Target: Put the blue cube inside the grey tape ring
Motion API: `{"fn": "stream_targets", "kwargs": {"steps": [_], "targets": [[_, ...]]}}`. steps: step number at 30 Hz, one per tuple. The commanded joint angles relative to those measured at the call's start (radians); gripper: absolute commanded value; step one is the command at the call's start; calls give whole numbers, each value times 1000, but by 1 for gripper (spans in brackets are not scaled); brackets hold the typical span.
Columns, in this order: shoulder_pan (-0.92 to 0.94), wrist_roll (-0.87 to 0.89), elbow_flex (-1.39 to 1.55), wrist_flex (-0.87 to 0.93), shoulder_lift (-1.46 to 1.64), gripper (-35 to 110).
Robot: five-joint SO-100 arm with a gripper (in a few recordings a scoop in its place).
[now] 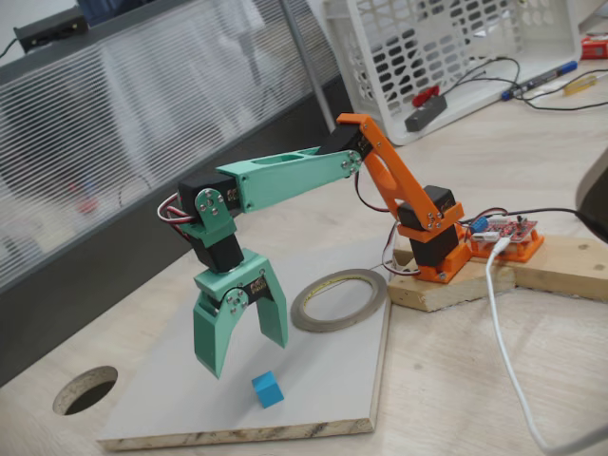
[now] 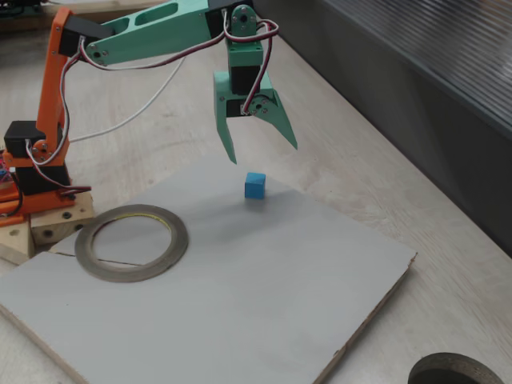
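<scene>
blue is the colour of the little blue cube [image 1: 267, 389], and it sits on the grey board [image 1: 332, 380] that lies on the wooden counter [image 1: 494, 380]. the green tool [image 1: 239, 353] hangs in the air above the board with its two fingers spread apart and nothing between them. in a fixed view [image 2: 258, 152] the cube [image 2: 254, 186] sits just below the finger tips and a bit toward the camera, so the tool looks like it needs to go down and a little forward to get around it. in both fixed views the cube is not yet between the fingers and nothing touches it. the cube has no long side, so i think any way of pinching it would work. the grey tape ring [image 1: 339, 299] lies flat on the same board, near the orange base [image 1: 432, 252] of the arm, well apart from the cube. its middle has nothing in it. the board between cube and ring is bare, so i see nothing in the way of a carry. a dark round hole [image 1: 85, 389] is in the counter off the board, and it is not the ring. a white basket [image 1: 446, 47] and some wires lie far back, out of the way.
</scene>
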Motion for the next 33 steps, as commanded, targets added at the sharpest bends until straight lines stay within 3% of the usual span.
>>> {"fn": "stream_targets", "kwargs": {"steps": [1, 10, 19, 33], "targets": [[0, 14, -9, 0, 23, 68], [-2, 21, -15, -3, 18, 68], [-11, 23, -23, -3, -230, 68], [-14, 20, -8, 0, -236, 68]]}}
